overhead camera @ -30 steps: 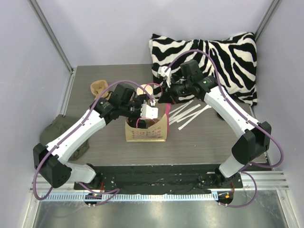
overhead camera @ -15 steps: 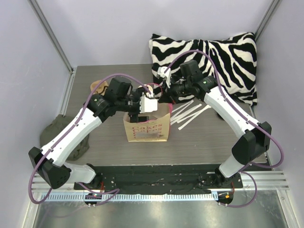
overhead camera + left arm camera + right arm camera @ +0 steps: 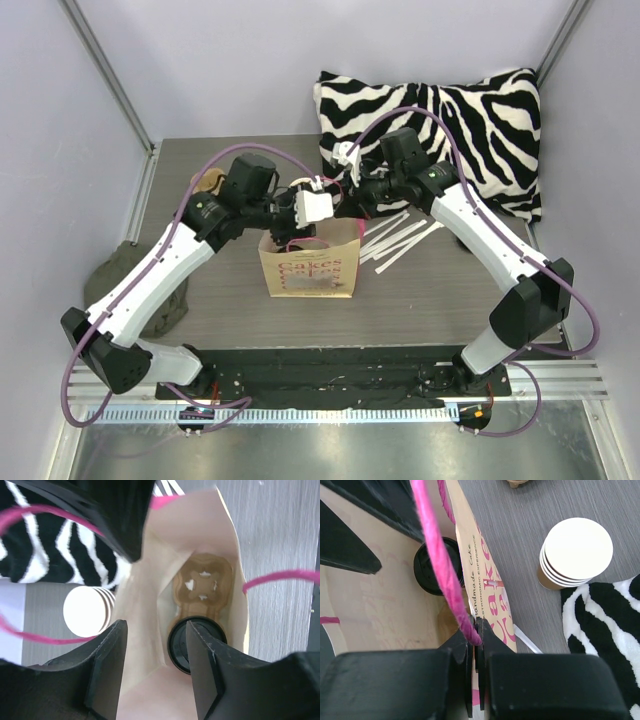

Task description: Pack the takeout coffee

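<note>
**A:** Where are the cups sitting?

**B:** The stack of small paper cups (image 3: 572, 550), cream-white ones nested in a kraft-brown one, is standing upright on the grey wood-grain tabletop (image 3: 420, 290). It is outside the tan paper bag with pink lettering (image 3: 308, 270), near its rim, and just beside the zebra-striped pillow (image 3: 450, 110). Neither gripper is touching it.

**A:** What is the right gripper doing?

**B:** The right gripper (image 3: 475, 636) is pinching the paper bag's rim, clamped tight on it. The pink cord handle (image 3: 437, 555) is running up past its fingers. The bag is standing upright with its mouth gaping.

**A:** And the left one?

**B:** The left gripper (image 3: 312, 207) is hovering over the bag's mouth and pointing down into it. Its fingers are standing partly apart and gripping nothing.

**A:** Is anything lying inside the bag?

**B:** A tan moulded-pulp cup carrier (image 3: 202, 582) is lying on the bottom. A round black lid (image 3: 180, 647) is sitting at one end of it, showing between the left gripper's fingers in the wrist view. I cannot tell whether a cup is sitting under that lid.

**A:** Anything else on the tabletop?

**B:** A few flat white strips (image 3: 395, 238) are lying scattered to the right of the bag, near the pillow.
</note>
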